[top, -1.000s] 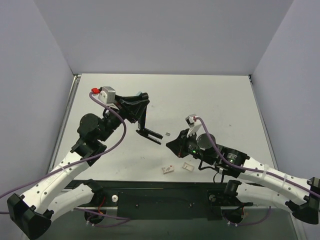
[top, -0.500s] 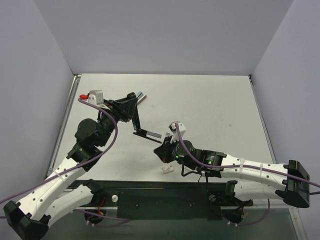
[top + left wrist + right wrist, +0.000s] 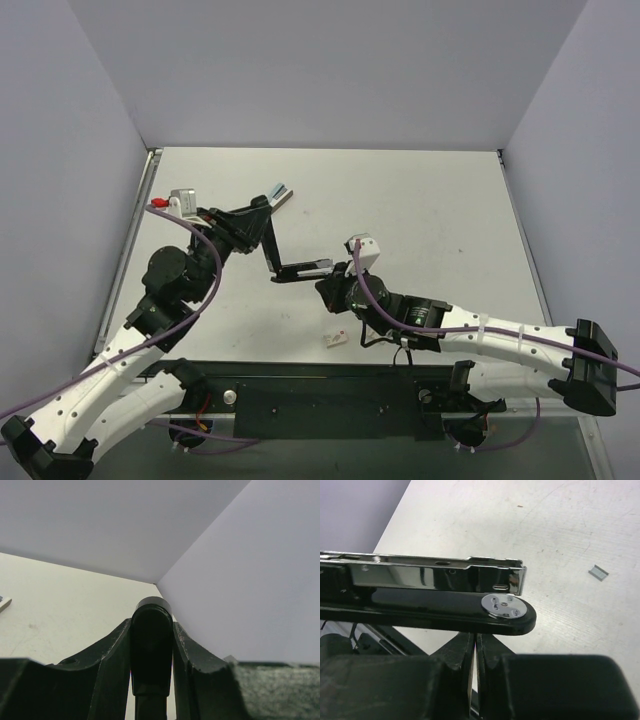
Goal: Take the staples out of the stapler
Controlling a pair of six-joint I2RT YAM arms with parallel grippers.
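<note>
A white table top [image 3: 420, 200] is enclosed by lavender walls [image 3: 330, 70] on three sides. A small white scrap [image 3: 335, 340] is seen lying near the table's near edge, just in front of the right arm, and a small grey clump of staples [image 3: 598, 572] is seen lying loose on the table, well beyond the stapler's front end in the right wrist view. Nothing is seen between either gripper and the black and chrome desk stapler [image 3: 300, 269], which is held left of the table's middle and is swung wide open. Its black cover arm is stood steeply and is clamped between the fingers of the left gripper [image 3: 262, 228]; in the left wrist view the rounded black end of that arm is pinched tight between both fingers. The chrome magazine [image 3: 435, 575] and the black base under it, with its round silver anvil plate [image 3: 505, 605], are stretched out roughly level towards the right arm. The right gripper [image 3: 474, 642] is placed just below the front of the base, its fingers drawn together to a thin slit with nothing seen between them; whether the base is touched cannot be told.
</note>
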